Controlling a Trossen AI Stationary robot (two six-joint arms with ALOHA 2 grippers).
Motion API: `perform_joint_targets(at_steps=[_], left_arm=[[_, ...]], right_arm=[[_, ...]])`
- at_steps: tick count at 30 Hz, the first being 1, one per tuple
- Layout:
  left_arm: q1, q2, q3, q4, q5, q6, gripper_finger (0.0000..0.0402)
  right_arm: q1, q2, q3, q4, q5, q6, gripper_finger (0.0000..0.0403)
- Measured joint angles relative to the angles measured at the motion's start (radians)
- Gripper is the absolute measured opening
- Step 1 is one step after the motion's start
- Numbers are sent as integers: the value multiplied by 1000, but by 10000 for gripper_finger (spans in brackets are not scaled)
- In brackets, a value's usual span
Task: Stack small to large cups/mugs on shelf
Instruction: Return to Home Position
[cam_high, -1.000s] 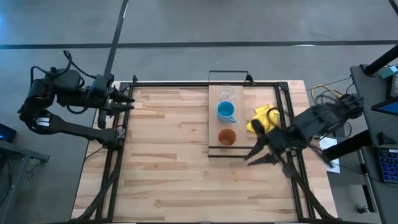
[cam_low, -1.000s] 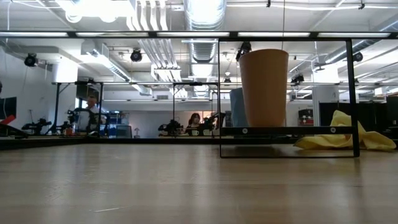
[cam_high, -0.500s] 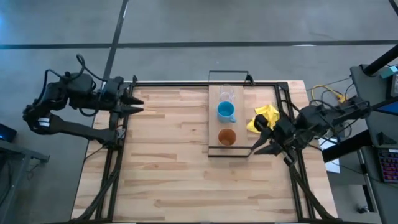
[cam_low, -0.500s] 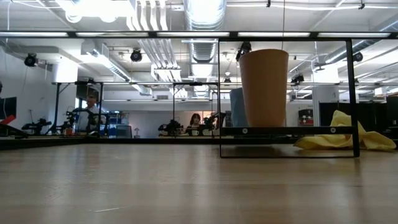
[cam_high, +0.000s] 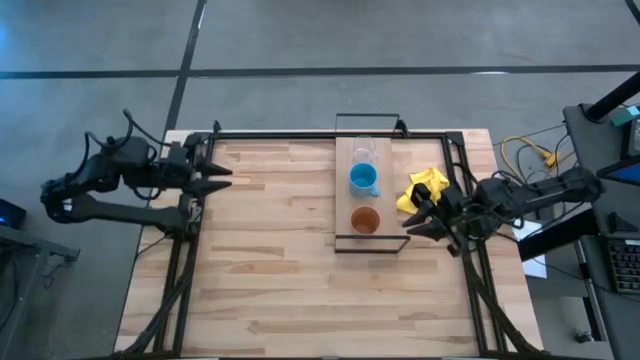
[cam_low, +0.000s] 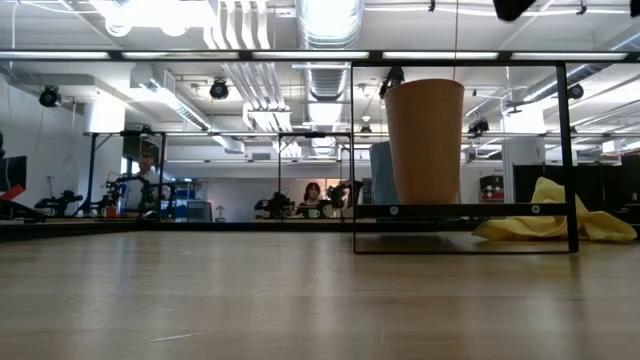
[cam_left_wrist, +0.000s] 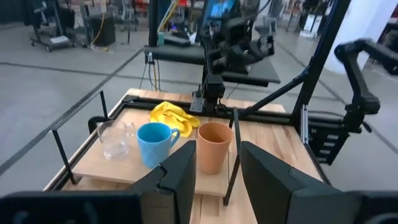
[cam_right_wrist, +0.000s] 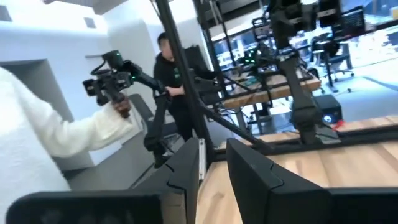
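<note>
Since one second ago the right arm has lowered its gripper and stretched out flatter, and the left arm has changed its fold a little. The right gripper (cam_high: 418, 218) now is well above the table with the arm stretched out almost flat behind it. Its fingers are spread apart and hold nothing. Just ahead of its fingertips is the side of the shelf (cam_high: 344, 200), at the end where the brown-orange cup (cam_high: 366, 221) stands. On the same board, farther from this gripper, stand the light-blue mug (cam_high: 362, 179) and then the clear glass cup (cam_high: 364, 153), all three in one row. The yellow cloth (cam_high: 424, 187) lies just beside the gripper. The left gripper (cam_high: 218, 177) waits at the table's left edge, well apart from the shelf, pointing toward it with its fingers also spread and empty.
</note>
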Motion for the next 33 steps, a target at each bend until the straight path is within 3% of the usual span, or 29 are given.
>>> perform_joint_targets(at_steps=[11,24,33], left_arm=[[0,-267,-358,359,0,-7,111],[0,-493,-588,390,-10,-112,111],[0,-588,-653,366,-35,-111,111]], right_arm=[[-111,-75,-234,194,0,56,68],[-149,-87,-466,499,19,163,71],[-172,-88,-471,461,31,127,72]])
